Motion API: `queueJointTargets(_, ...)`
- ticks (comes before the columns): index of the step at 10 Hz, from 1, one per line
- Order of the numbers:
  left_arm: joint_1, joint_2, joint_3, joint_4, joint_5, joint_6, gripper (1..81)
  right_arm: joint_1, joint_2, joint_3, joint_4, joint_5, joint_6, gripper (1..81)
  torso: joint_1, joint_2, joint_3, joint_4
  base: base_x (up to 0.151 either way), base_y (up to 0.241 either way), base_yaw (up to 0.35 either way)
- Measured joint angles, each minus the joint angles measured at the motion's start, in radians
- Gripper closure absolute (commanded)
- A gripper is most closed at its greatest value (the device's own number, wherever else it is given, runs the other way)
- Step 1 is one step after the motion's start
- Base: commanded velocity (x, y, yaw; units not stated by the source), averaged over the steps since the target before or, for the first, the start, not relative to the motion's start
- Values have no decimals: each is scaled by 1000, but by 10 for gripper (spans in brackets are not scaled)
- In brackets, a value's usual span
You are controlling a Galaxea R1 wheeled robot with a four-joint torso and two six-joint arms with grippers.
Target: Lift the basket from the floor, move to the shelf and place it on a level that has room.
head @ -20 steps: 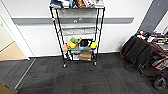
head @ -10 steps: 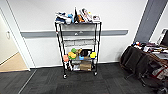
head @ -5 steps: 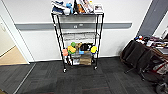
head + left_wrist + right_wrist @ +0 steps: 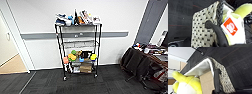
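The basket (image 4: 201,32), beige-white woven with a dark rim, hangs above the floor (image 4: 180,15) with a yellow and white plush toy (image 4: 238,11) inside. My left gripper (image 4: 211,23) is shut on its wall at the rim, one black finger (image 4: 218,32) lying on the weave. My right gripper (image 4: 214,73) is shut on another part of the basket (image 4: 224,79), a finger (image 4: 216,80) against the rim. The shelf (image 4: 78,47) stands ahead by the wall. Its second level (image 4: 78,44) looks bare; the top (image 4: 77,20) holds assorted items.
Colourful items (image 4: 80,58) fill the third tier, and a brown cardboard box (image 4: 85,68) sits on the lowest. A cluttered desk with dark chairs (image 4: 147,60) stands at the right. At the left is a doorway (image 4: 10,52). Dark carpet (image 4: 100,82) lies before the shelf.
The whole head picture has shifted: the shelf now sits lower in it with its top tier in full view and looks slightly farther away. That is camera motion, not the shelf's.
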Motion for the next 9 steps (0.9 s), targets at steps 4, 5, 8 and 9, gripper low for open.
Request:
queueJointTargets(4, 13, -2, 0, 3, 14, 0, 811, -13, 0, 0, -16, -14, 0, 811, -2, 0, 35, 0, 0, 0, 0)
queueJointTargets(5, 17, -3, 0, 10, 22, 12, 811, -16, 0, 0, -21, -21, 0, 811, -2, 0, 34, 0, 0, 0, 0)
queueJointTargets(8, 16, -12, 18, 44, 29, 57, 811, -16, -5, 0, -43, -85, 1, 811, -2, 0, 34, 0, 0, 0, 0)
queueJointTargets(9, 16, -16, 23, 46, 29, 71, 811, -16, -5, 0, -43, -86, 4, 811, -2, 0, 34, 0, 0, 0, 0)
